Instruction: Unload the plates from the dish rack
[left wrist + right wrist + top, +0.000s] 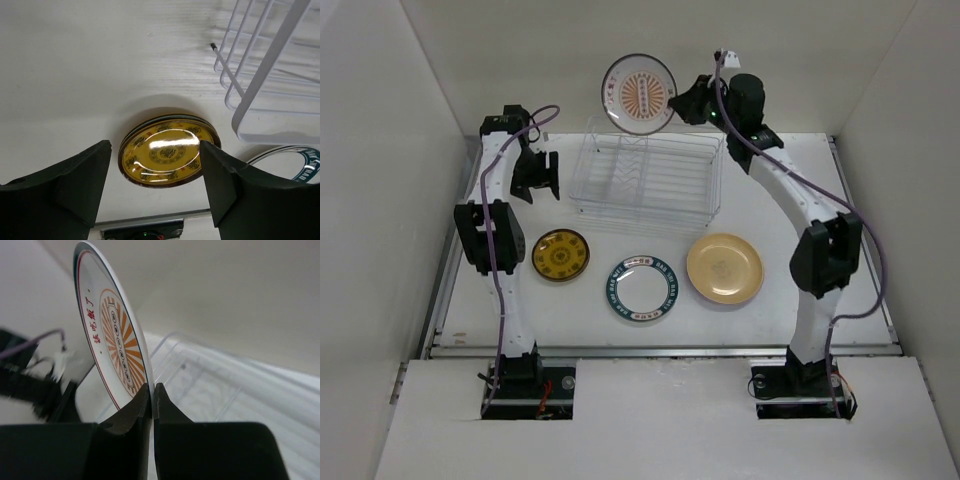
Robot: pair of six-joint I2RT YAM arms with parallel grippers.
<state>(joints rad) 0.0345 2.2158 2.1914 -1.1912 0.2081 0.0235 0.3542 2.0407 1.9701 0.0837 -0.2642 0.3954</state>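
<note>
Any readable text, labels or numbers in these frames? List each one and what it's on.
"該吃飯了" in red characters, the first one uncertain: on the white band of the orange-centred plate.
White lettering around the rim of the teal-rimmed plate: too small to read.
Markings on the gold plate: blurred, not readable as text.
Nothing else legible.

Overhead rear view, two wrist close-ups
</note>
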